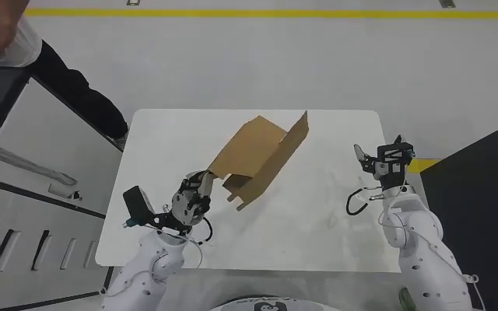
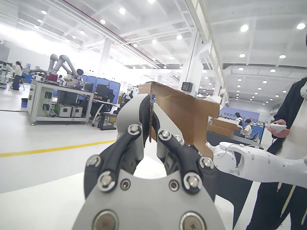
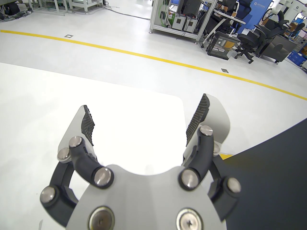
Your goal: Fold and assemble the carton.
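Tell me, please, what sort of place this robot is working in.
Most likely a robotics lab in an industrial hall: a yellow floor line, aluminium-frame workbenches loaded with equipment, and another robot arm under a high ceiling with rows of lights.

Open table (image 1: 327, 206) right of carton (image 1: 257, 152)

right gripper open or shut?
Open. The right gripper has its fingers wide apart above the table corner, nothing between them.
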